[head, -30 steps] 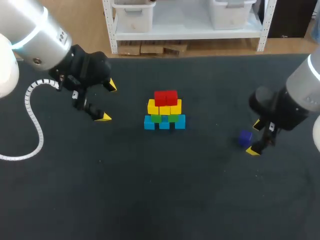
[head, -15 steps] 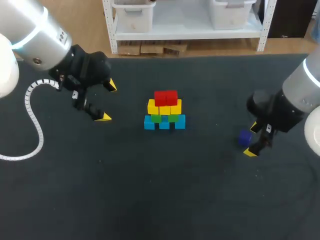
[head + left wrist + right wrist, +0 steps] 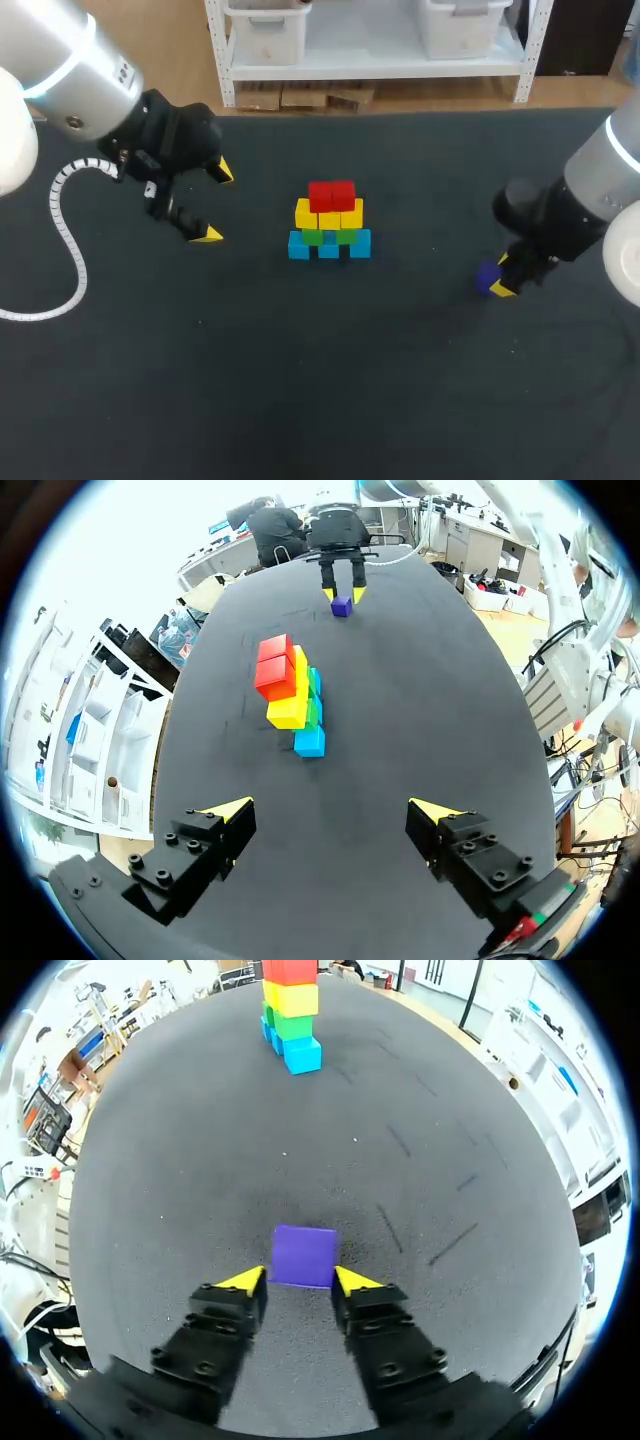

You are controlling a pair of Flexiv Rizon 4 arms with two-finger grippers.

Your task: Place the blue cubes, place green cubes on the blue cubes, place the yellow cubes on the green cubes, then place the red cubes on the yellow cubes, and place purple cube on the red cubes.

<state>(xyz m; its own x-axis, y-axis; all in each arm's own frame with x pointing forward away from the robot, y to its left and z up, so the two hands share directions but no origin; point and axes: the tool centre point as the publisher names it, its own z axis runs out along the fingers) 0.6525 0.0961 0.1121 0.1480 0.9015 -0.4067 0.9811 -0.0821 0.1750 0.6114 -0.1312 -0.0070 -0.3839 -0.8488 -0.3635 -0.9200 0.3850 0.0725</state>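
- Four tiers already stand in the middle of the table [image 3: 300,390]: blue cubes [image 3: 329,246] at the bottom, green cubes [image 3: 328,236] on them, then yellow cubes [image 3: 329,214], with red cubes [image 3: 331,195] on top.
- One piece is left, the purple cube [image 3: 304,1255]. It lies on the table well to the right of the stack and a little nearer.
- Grasping that cube looks to be the step in hand. The right gripper [image 3: 300,1282] is down at it, drawn in narrow, with a yellow tip against each side. The hold is only at the end of the cube closest to the wrist, and the cube rests on the table.
- Well apart on the stack's left, the left gripper [image 3: 215,203] hangs spread wide and holds nothing.
- Next, I judge, comes a straight lift and a carry left and slightly farther to above the red cubes. Then a centred, gentle set-down. With so shallow a hold the cube could pivot, and a nudge could shift the tiers.
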